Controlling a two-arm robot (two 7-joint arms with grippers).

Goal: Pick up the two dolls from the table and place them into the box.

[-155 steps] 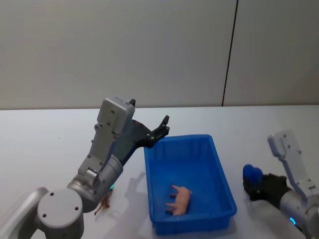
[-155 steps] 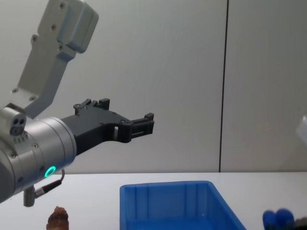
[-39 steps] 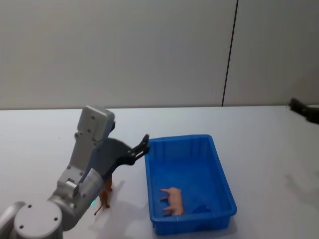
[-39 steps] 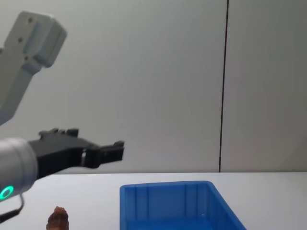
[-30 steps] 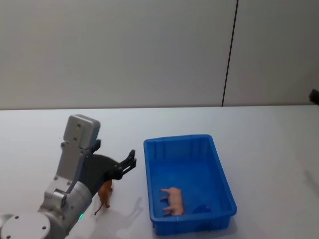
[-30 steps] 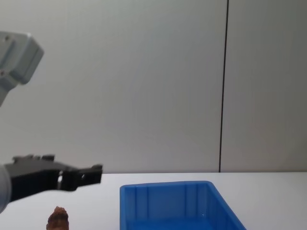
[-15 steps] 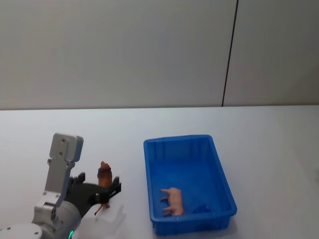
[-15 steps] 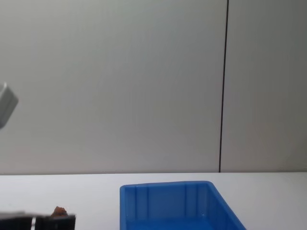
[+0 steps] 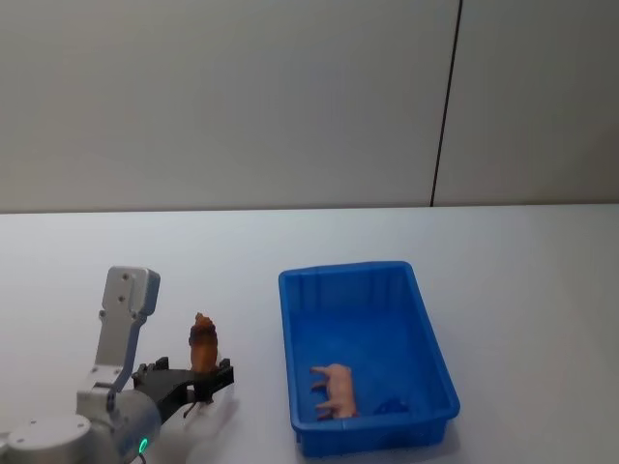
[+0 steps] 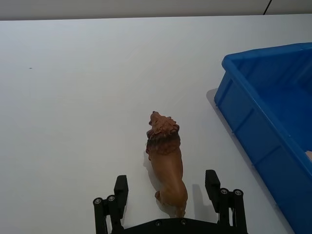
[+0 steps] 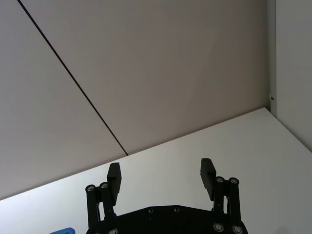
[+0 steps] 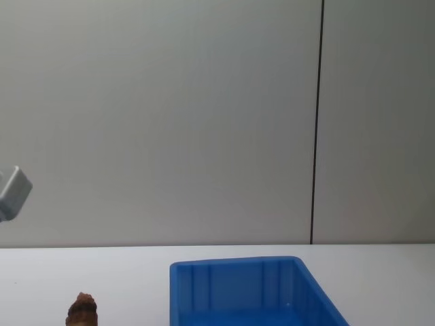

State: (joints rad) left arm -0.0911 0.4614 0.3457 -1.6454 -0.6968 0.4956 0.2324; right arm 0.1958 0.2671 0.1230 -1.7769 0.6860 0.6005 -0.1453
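Low at the frame's lower left, the left gripper [image 10: 166, 195] has its fingers [image 10: 120, 187] spread wide either side of the brown lion doll's [image 10: 165, 161] hindquarters, holding nothing. I'd slide forward to straddle the body before closing. Right of it on the counter [image 9: 503, 280], the blue box [image 9: 290, 360] holds the pink doll [image 9: 336, 389]. The right gripper [image 11: 161, 178] hangs open, empty.

The left gripper [image 9: 198, 379] is being held low at the near left, wrist housing raised behind it, jaws spread wide and pointing forward. The right gripper [image 11: 161, 178] is being held up high, aimed outward, jaws likewise parted with nothing between them.
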